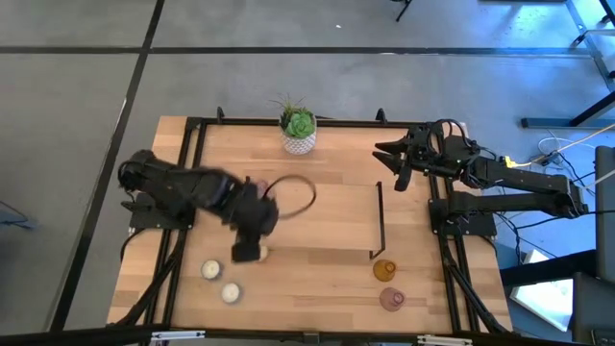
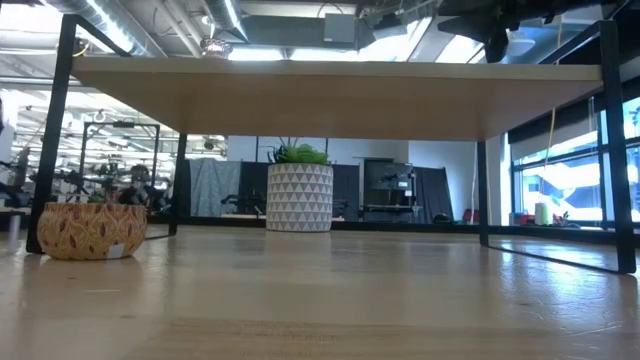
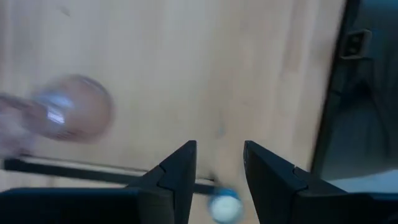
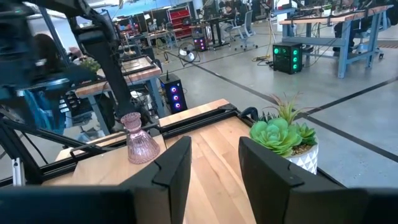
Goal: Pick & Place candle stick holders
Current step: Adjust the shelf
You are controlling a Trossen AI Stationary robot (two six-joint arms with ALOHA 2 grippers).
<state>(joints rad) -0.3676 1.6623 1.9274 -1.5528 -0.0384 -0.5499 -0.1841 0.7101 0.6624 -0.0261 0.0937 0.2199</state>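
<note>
Left tool (image 1: 248,252) hovered over the near-left part of the table (image 1: 327,269), its two dark fingers (image 3: 180,177) apart with nothing held between them. Just beyond that tool, toward the table's middle, stood a blurred dusty-pink holder (image 3: 73,107). Two cream-white holders (image 1: 210,270) (image 1: 231,292) sat on the table nearer its front edge, beside the left tool. Right tool (image 1: 384,154) waited above the far-right part of the table, fingers (image 4: 174,165) likewise apart and empty, facing the potted plant (image 1: 299,128) and the pink holder (image 4: 140,140). An amber holder (image 1: 384,270) and a second pink holder (image 1: 391,299) stood at the front right, well away from both tools.
</note>
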